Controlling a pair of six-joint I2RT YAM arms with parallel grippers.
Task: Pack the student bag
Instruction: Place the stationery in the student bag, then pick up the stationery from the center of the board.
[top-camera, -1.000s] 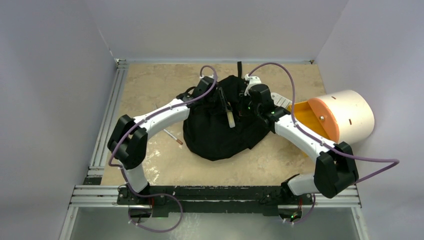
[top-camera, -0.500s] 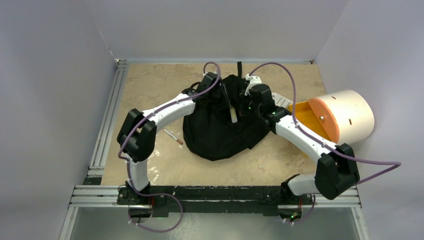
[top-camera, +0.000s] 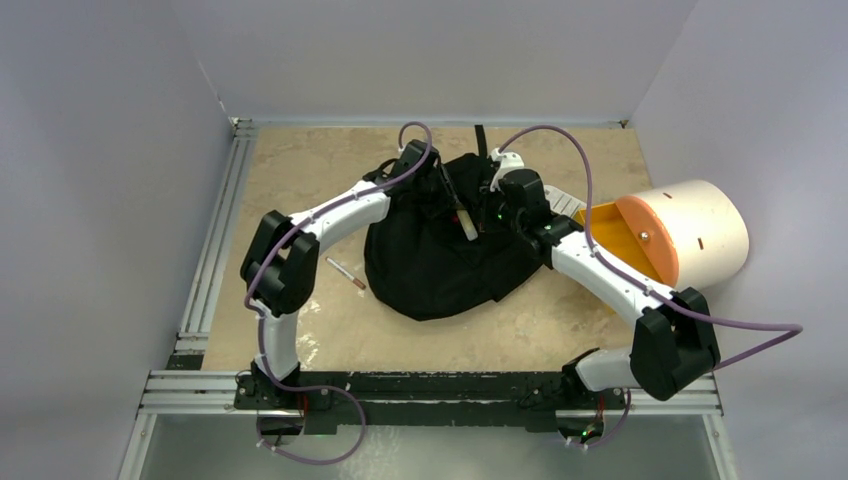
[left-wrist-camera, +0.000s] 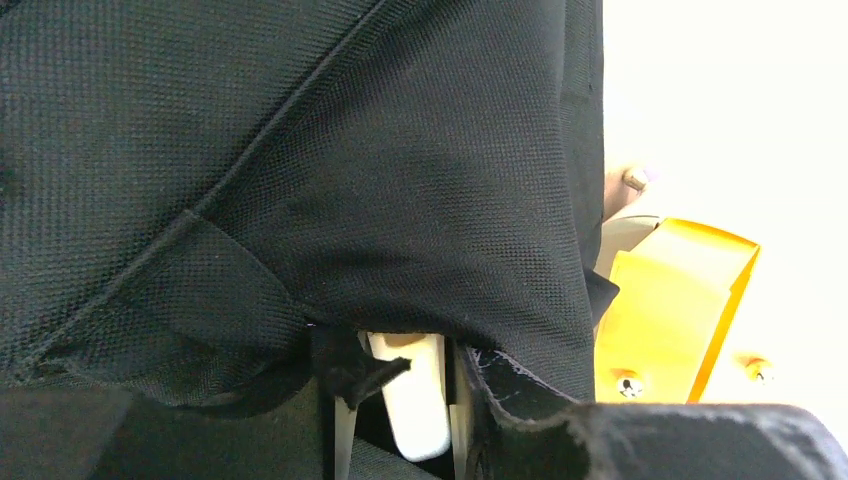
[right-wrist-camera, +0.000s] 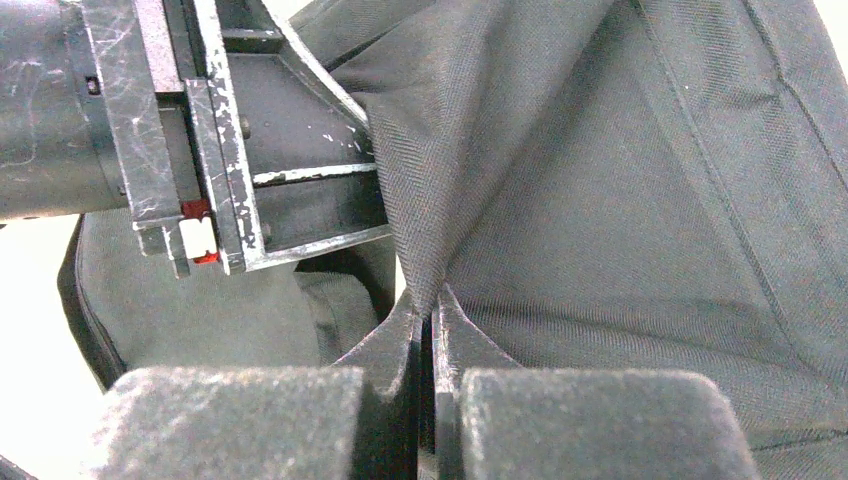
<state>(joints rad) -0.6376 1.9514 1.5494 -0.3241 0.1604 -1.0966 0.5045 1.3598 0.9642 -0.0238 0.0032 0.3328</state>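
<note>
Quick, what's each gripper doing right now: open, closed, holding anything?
Left gripper: partly open around a white stick.
Right gripper: closed, pinching the student bag fabric.

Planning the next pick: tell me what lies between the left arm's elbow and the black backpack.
A thin pen-like stick with a brownish tip lies on the table, close beside the backpack; the top view shows it.

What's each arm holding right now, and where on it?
Right gripper: jaws pinch a fold of the large soft black fabric backpack. Left gripper: a slim white stick-like item sits between the jaws; bag cloth hides where along it.
</note>
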